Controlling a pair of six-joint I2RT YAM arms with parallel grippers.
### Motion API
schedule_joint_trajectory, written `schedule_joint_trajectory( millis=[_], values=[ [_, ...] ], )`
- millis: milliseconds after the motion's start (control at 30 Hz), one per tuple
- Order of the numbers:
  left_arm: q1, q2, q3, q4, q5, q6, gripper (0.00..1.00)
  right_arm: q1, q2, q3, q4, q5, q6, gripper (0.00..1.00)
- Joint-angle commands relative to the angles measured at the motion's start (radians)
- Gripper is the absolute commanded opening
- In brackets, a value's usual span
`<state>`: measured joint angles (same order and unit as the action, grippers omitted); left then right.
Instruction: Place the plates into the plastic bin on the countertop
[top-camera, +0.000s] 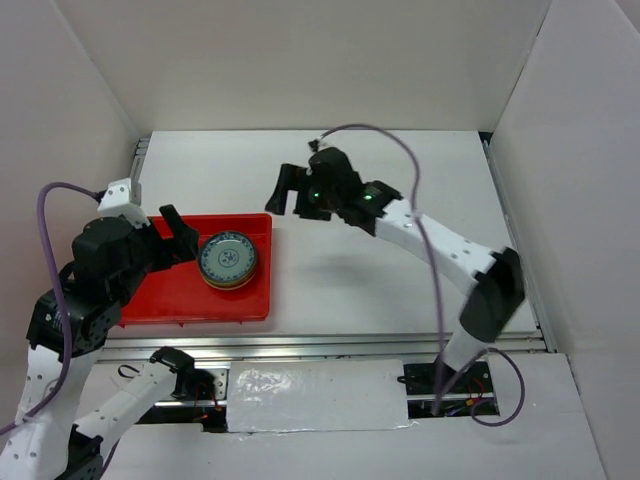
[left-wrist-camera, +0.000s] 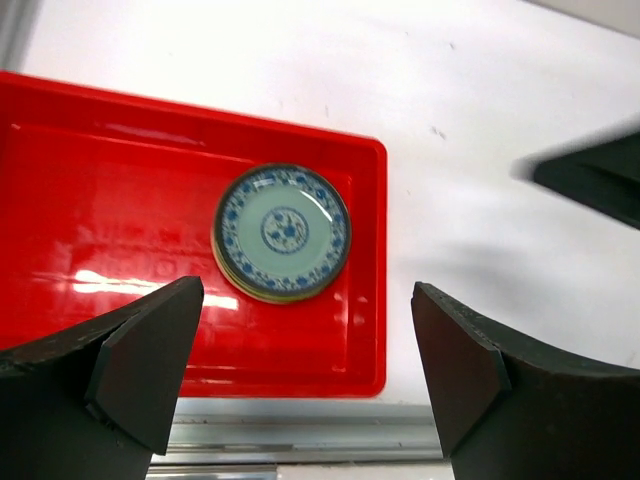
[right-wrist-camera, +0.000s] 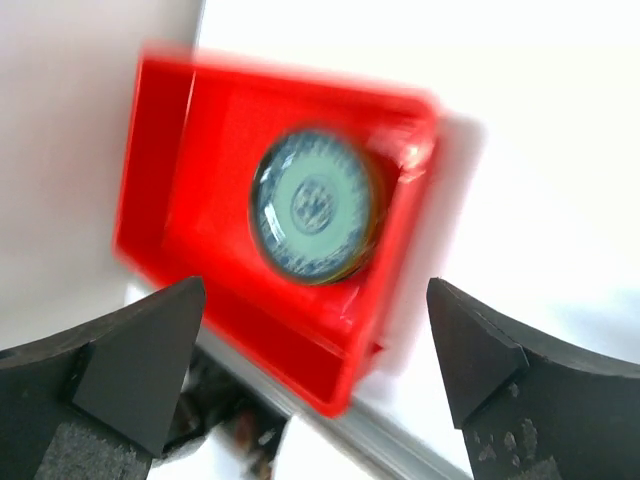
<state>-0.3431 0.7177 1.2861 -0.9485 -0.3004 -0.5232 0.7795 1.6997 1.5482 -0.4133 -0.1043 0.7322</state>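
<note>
The red plastic bin (top-camera: 160, 290) lies at the left of the white countertop (top-camera: 400, 290). A stack of plates (top-camera: 228, 260) stands in its right part, a blue-grey patterned plate on top; the plates beneath show only as thin rims. My left gripper (top-camera: 181, 237) is open and empty above the bin, just left of the stack. My right gripper (top-camera: 287, 190) is open and empty above the countertop, beyond the bin's far right corner. The stack (left-wrist-camera: 283, 233) and bin (left-wrist-camera: 100, 200) show between the left gripper's (left-wrist-camera: 305, 370) jaws. The right wrist view, blurred, shows the stack (right-wrist-camera: 315, 205), bin (right-wrist-camera: 200, 130) and gripper (right-wrist-camera: 310, 370).
White walls (top-camera: 300, 60) close the countertop at the back and both sides. A metal rail (top-camera: 330, 345) runs along its front edge, close in front of the bin's near rim. The right arm (top-camera: 450, 250) stretches across the right half of the top.
</note>
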Motion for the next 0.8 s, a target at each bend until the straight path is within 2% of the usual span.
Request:
schedule_joint_trajectory(
  millis=[0, 100, 200, 300, 433, 533, 767],
  values=[
    [0.000, 0.064, 0.082, -0.001, -0.110, 0.054, 0.99, 0.067, -0.267, 0.024, -0.230, 0.444, -0.145, 1.00],
    [0.004, 0.155, 0.145, -0.036, -0.230, 0.064, 0.99, 0.164, -0.447, -0.008, -0.359, 0.705, -0.183, 1.00],
    [0.007, 0.222, 0.174, -0.056, -0.308, 0.075, 0.99, 0.247, -0.619, -0.029, -0.512, 0.860, -0.157, 1.00],
    [0.010, 0.246, 0.171, -0.075, -0.316, 0.040, 0.99, 0.291, -0.774, -0.069, -0.673, 0.917, -0.087, 1.00],
    [0.010, 0.171, 0.131, -0.084, -0.281, 0.009, 0.99, 0.299, -0.995, -0.118, -0.806, 0.925, -0.005, 1.00],
    [0.010, 0.112, 0.133, -0.130, -0.308, -0.009, 0.99, 0.281, -1.102, -0.126, -0.889, 0.928, 0.015, 1.00],
    [0.010, 0.031, 0.104, -0.219, -0.330, -0.054, 0.99, 0.193, -1.192, -0.132, -0.915, 0.901, -0.048, 1.00]
  ],
)
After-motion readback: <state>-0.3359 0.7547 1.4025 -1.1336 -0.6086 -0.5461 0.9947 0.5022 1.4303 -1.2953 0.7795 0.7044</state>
